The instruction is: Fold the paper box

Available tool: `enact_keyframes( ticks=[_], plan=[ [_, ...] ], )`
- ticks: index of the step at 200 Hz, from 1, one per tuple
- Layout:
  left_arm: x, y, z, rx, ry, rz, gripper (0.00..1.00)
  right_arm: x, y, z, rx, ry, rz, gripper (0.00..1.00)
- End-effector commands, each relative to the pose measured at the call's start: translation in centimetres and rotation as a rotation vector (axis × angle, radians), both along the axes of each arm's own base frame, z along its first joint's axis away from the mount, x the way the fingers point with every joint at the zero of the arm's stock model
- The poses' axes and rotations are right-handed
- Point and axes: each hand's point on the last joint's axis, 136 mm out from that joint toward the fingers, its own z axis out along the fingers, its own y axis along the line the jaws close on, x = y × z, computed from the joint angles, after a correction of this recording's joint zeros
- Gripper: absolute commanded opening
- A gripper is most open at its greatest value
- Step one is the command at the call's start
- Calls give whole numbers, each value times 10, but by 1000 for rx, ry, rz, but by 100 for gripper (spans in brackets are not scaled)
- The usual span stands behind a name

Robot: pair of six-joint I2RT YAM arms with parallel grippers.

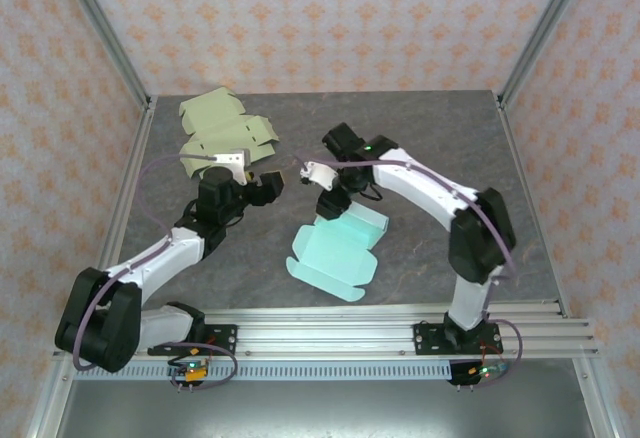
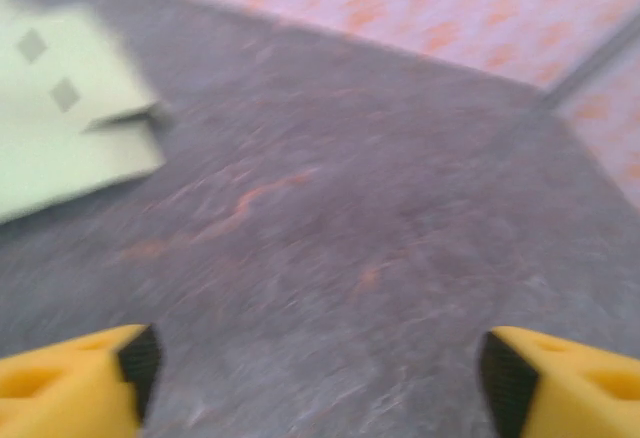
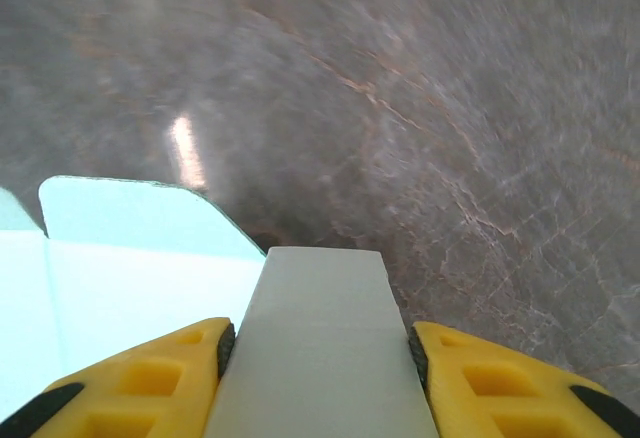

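Your right jaws are closed on a pale upright panel (image 3: 325, 348), pinched between two yellow fingers (image 3: 140, 383). Judging from the top view, that panel is a flap at the far edge of the teal paper box (image 1: 335, 258). The grip looks meant to raise or crease the flap into a wall.

Your left jaws stand wide, yellow fingers (image 2: 70, 383) far apart, with nothing between them but bare grey counter (image 2: 350, 208). They hang above the counter just left of the teal paper box, touching nothing. You likely keep them free to press a panel down or catch another flap.

The teal paper box lies near the middle of the counter, somewhat toward the near edge. Most of it lies flat with its flaps spread, and one wall on its far right side stands up. It is not yet a closed container, and nothing sits in it.

A pale green box blank (image 1: 222, 133) lies unfolded in the far left corner of the counter, also holding nothing.
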Motion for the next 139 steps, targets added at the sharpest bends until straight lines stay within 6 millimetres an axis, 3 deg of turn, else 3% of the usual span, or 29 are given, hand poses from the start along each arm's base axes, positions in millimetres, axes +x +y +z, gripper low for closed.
enact_keyframes(
  ticks=[1,32,46,69,112,139],
  plan=[
    [-19,-25,58,-41,-274,-196,96,-7,-6,34,129,-71,172,38],
    [-50,-69,55,92,-345,-475,96,-35,-35,72,309,22,330,39],
    [-70,-91,50,149,-371,-618,95,-33,-41,75,316,3,319,39],
    [-92,-122,23,340,-326,-797,94,-33,-43,72,312,-17,320,41],
    [-90,-138,10,442,-333,-908,91,-34,-36,76,363,0,328,40],
    [-85,-146,9,472,-339,-948,84,-36,-35,78,375,2,324,40]
  ],
)
